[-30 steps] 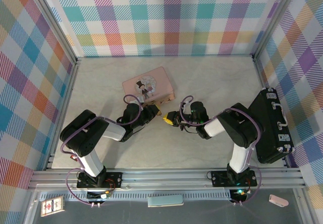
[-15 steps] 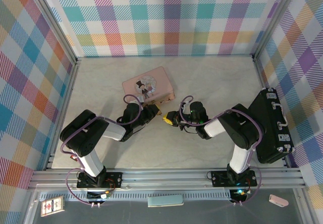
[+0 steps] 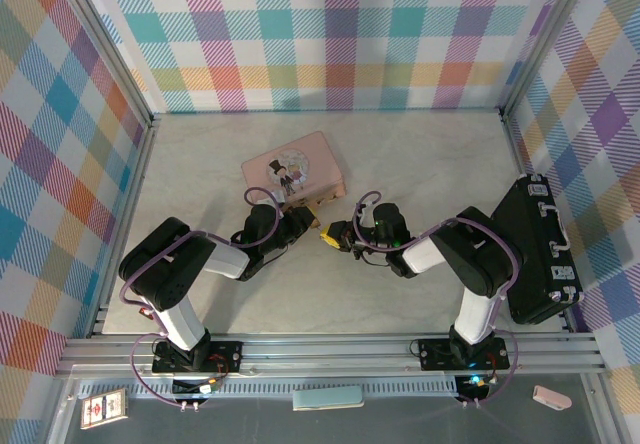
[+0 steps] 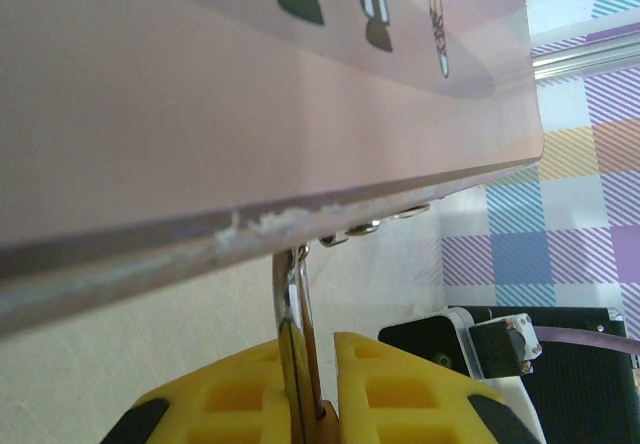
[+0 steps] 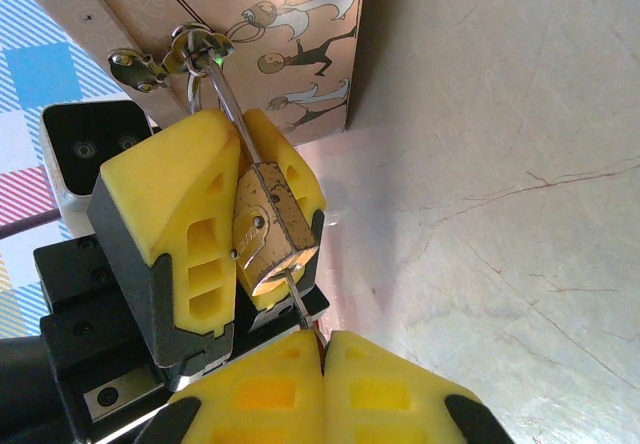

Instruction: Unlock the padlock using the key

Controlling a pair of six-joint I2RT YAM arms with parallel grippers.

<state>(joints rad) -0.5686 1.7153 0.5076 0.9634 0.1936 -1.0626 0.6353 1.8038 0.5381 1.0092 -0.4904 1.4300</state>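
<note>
Right now your right claw [image 5: 322,349] is clenched on the key [image 5: 300,302], a thin sliver that leaves the fingertips and meets the bottom face of the padlock [image 5: 272,226] just ahead of them. How deep it sits in the keyway cannot be told. Your left claw [image 4: 305,359] is grasping the padlock by its sides, so both arms meet at it, the right one end-on. The padlock's long axis runs away from the right claw, nearly in line with the key and leaning slightly left in the right wrist view. It continues up the shackle [image 5: 228,99], which hangs through the latch [image 5: 150,64] on the pink tin [image 3: 300,164]. The coming twist likely has to turn about that line. Below lies the pale, veined table [image 5: 500,164], with a black case [image 3: 540,254] at the right and plaid walls [image 3: 330,34] around.
</note>
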